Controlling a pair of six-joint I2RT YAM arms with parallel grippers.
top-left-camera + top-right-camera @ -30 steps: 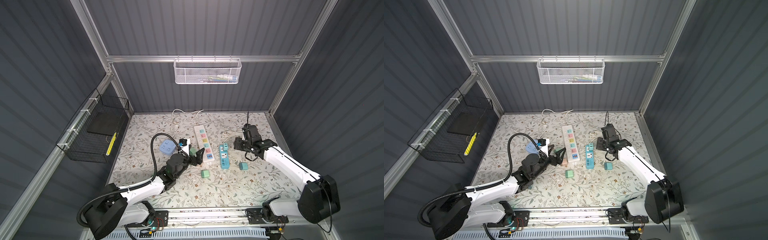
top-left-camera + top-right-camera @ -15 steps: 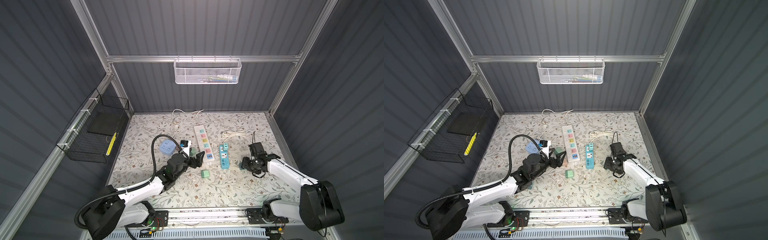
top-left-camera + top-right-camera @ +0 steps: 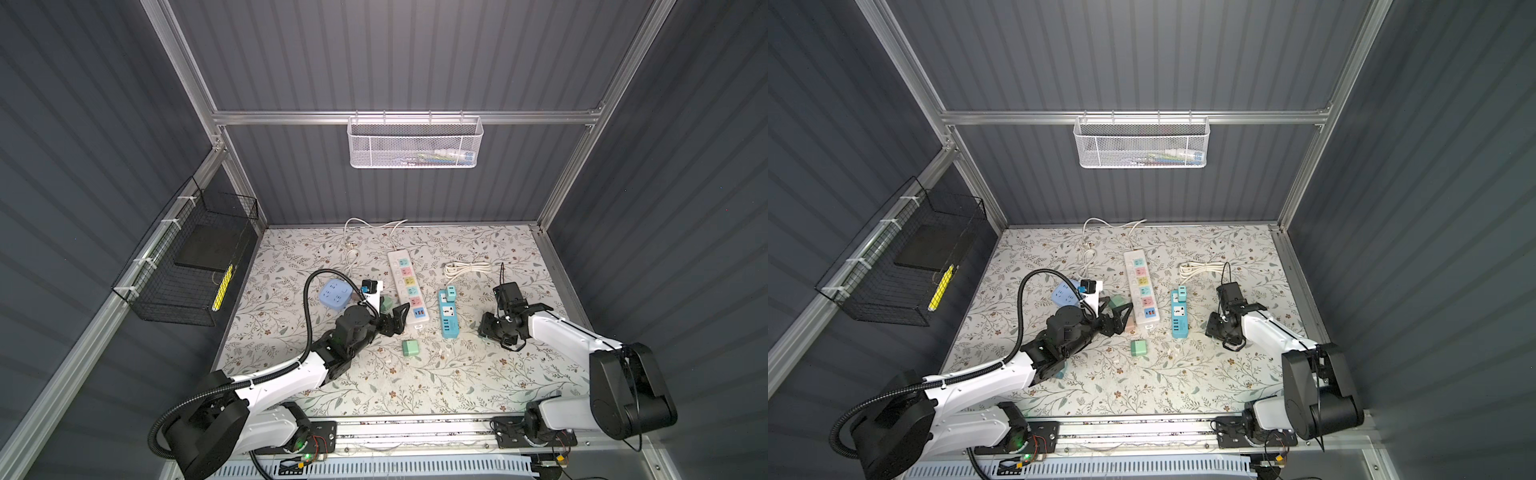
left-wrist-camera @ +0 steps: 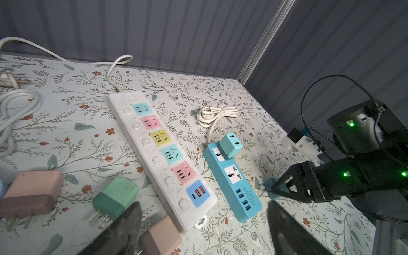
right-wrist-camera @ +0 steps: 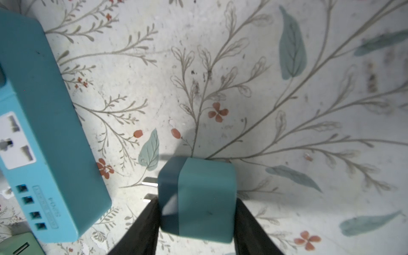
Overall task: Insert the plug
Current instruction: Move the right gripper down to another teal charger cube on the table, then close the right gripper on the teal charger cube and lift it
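The left hand was spread wide and empty beside the long white plastic power strip. The right hand pinched the teal cube-shaped plastic plug by its sides, prongs toward the blue plastic power strip just beside it; lifting level, then turning the prongs down over the free socket, looked wisest. The floral desk sat within grey ribbed walls.
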